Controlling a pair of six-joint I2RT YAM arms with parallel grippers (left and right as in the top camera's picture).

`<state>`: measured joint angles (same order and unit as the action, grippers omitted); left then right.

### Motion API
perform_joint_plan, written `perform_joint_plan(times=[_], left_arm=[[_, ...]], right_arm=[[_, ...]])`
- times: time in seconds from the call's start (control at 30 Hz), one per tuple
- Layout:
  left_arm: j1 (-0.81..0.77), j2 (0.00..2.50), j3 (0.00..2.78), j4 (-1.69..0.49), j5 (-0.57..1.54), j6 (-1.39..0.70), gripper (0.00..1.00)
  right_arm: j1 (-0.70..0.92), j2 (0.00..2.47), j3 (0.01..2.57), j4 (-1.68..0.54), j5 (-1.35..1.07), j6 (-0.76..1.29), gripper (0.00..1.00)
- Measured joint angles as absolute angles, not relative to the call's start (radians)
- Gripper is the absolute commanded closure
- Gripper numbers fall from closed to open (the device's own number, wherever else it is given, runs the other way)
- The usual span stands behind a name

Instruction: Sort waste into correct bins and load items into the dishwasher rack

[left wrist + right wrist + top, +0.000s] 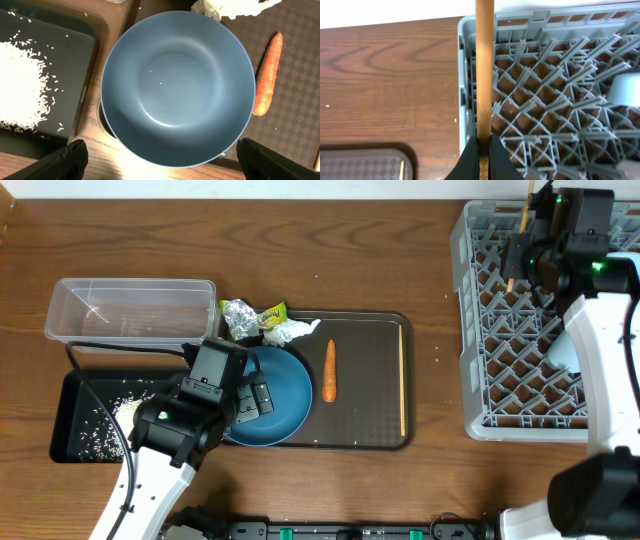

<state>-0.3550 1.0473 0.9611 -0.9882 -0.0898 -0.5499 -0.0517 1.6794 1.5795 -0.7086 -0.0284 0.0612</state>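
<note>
The large dark-blue bowl (280, 395) (177, 87) sits empty on the left end of the brown serving tray. My left gripper (160, 160) (245, 395) hangs open right above it, its fingers either side of the near rim. Beside it lie the orange carrot (330, 370) (267, 75), the white tissue (290, 332) (225, 7), the silver and yellow-green wrapper (250, 316) and one chopstick (402, 378). My right gripper (482, 150) (520, 252) is shut on the other chopstick (484, 65), held over the grey rack (480, 310) (545, 125). White rice (17, 85) lies in the black tray (75, 395).
The clear tub (130, 310) stands behind the black tray. The brown serving tray (370, 405) fills the table's middle. A light-blue bowl (625, 90) (563, 352) shows in the rack, partly under my right arm. The white cup is partly in view.
</note>
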Motion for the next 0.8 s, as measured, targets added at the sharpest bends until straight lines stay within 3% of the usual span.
perform_joint_plan(times=[0.5,0.53,0.63,0.7,0.8], left_arm=[[-0.355,1.047,0.961,-0.989,-0.09,-0.55,0.02],[-0.355,1.047,0.961,-0.988,-0.09,-0.55,0.02],[-0.355,1.047,0.961,-0.988,-0.09,-0.55,0.02],[-0.355,1.047,0.961,-0.988,-0.09,-0.55,0.02],[-0.355,1.047,0.961,-0.988,-0.09,-0.55,0.02]], right_arm=[[-0.054,1.958,1.57,-0.639,-0.072,0.042,0.97],[-0.054,1.959,1.571,-0.639,-0.07,0.041,0.86],[-0.054,1.959,1.57,-0.64,-0.065,0.04,0.28],[-0.054,1.959,1.571,-0.645,-0.064,0.038,0.15],[-0.054,1.959,1.571,-0.67,-0.059,0.052,0.14]])
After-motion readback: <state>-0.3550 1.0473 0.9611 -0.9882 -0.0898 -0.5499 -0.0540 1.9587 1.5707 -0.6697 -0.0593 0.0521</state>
